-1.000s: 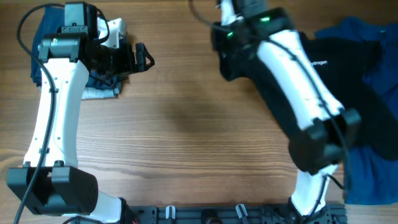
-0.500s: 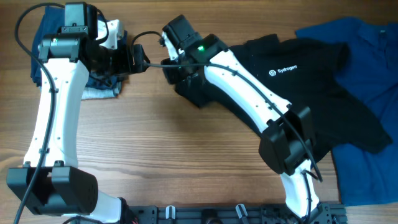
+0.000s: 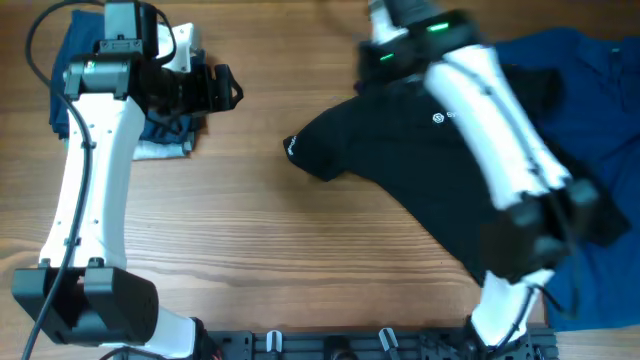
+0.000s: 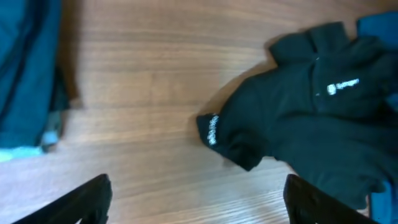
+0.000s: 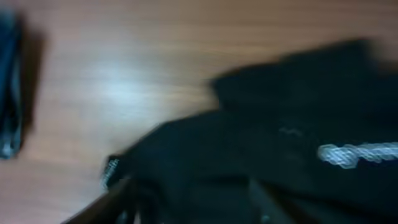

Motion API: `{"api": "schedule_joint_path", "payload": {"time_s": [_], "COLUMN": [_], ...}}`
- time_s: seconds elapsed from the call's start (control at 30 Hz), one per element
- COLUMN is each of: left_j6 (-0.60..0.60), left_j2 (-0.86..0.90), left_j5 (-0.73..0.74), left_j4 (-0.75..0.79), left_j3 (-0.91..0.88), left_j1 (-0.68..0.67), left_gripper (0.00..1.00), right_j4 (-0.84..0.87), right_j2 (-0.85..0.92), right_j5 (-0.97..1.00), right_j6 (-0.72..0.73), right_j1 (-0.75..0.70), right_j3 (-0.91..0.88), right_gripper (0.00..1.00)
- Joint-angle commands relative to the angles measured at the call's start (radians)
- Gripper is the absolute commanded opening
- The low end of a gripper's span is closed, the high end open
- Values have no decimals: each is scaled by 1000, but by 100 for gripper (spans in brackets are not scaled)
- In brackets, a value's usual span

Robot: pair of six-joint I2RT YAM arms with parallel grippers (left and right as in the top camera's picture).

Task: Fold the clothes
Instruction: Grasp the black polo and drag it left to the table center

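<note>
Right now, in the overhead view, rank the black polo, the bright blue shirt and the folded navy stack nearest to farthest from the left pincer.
1. Folded navy stack, on the left, close beside the left pincer.
2. Black polo, mid-table, to its right.
3. Bright blue shirt, far right edge.

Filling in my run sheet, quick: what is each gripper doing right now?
Left gripper: open, empty.
Right gripper: looks open in a blurred view, above the black polo shirt, not holding it.
</note>
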Motion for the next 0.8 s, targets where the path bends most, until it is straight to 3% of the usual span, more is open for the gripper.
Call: {"api": "schedule_joint_path", "payload": {"time_s": [0.0, 0.03, 0.07, 0.1, 0.2, 0.33, 0.47, 0.63, 0.67, 0.77], "left_j6": [2, 2, 1, 1, 2, 2, 2, 9, 9, 8], "left_j2": [62, 105, 146, 182, 309, 410, 493, 603, 620, 640], "left_j5": [39, 39, 39, 39, 38, -10, -111, -274, -298, -448], "left_j4": [52, 96, 135, 171, 325, 502, 640, 724, 725, 695], "left_j3": [8, 8, 8, 8, 8, 8, 8, 8, 8, 8], "left_j1": [-98, -154, -197, -232, -341, -433, -506, -544, -542, -530], "left_gripper": [69, 49, 35, 34, 34, 34, 55, 55, 51, 12], "right_j4": [-96, -145, -166, -184, -213, -220, -220, -221, -221, -221], "right_j2": [-75, -74, -72, -72, -70, -70, -70, -70, -70, -70], "right_j5": [16, 16, 16, 16, 16, 16, 16, 16, 16, 16], "right_j6": [14, 10, 10, 10, 5, -11, -12, -12, -12, -12], "right_j1": [-212, -331, -387, -438, -576, -617, -617, -617, -617, -617], "right_j3": [17, 12, 7, 6, -1, -1, -1, -1, -1, -1], "right_gripper": [68, 72, 72, 73, 75, 76, 77, 78, 78, 78]}}
